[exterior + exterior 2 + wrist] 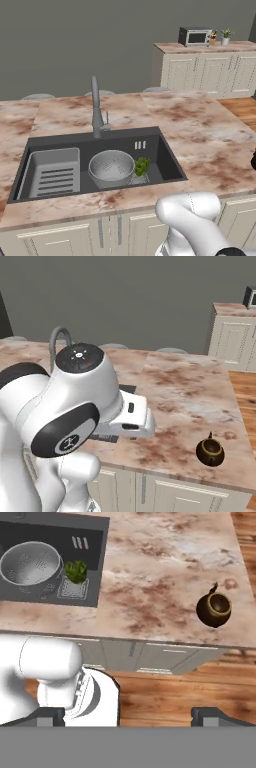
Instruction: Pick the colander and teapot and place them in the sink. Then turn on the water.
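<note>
We are seeing the marble table (200, 135) spreading across the middle of the left base view, with the sink (170, 160) sitting at centre left of that frame. The ribbed grey tray (52, 172) is lying in the sink's left half, and the tap (96, 107) is rising from the rim above it. The colander (111, 166) is resting in the sink's middle, just left of the green leafy bunch (142, 166). In the hand view we are finding the teapot (214, 609) at the right of the frame, standing upright on the table, well apart from the sink. The gripper (129, 716) is sitting at that view's bottom edge, its jaws spread wide and holding nothing.
</note>
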Motion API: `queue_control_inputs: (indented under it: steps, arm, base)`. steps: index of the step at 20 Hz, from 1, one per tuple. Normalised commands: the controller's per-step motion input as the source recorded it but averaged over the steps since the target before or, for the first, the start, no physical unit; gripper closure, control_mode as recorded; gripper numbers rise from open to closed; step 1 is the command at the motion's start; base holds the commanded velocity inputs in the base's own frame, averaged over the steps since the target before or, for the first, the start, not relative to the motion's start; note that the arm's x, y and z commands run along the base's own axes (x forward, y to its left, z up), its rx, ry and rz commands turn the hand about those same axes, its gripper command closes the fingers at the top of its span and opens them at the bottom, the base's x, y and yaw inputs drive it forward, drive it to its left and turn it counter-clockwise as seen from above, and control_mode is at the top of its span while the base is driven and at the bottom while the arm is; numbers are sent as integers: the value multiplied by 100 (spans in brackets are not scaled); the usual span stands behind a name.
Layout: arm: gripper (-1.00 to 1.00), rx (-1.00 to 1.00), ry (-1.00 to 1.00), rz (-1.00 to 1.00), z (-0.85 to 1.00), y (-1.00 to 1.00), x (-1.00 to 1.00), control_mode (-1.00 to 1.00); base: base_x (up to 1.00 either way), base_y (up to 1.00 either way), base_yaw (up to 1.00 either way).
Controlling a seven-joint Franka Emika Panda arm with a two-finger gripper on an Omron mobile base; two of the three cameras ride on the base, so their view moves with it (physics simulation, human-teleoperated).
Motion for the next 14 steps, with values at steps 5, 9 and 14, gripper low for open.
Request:
queue_control_inputs:
  steps: [5, 9, 14]
  arm:
    - [-100, -16, 0, 7, -2, -7, 0, -100]
    - [-100, -16, 2, 0, 4, -1, 1, -100]
    - [-100, 7, 3, -6, 8, -36, 1, -100]
  base:
    - [0, 0, 0]
    - [0, 0, 0]
    - [0, 0, 0]
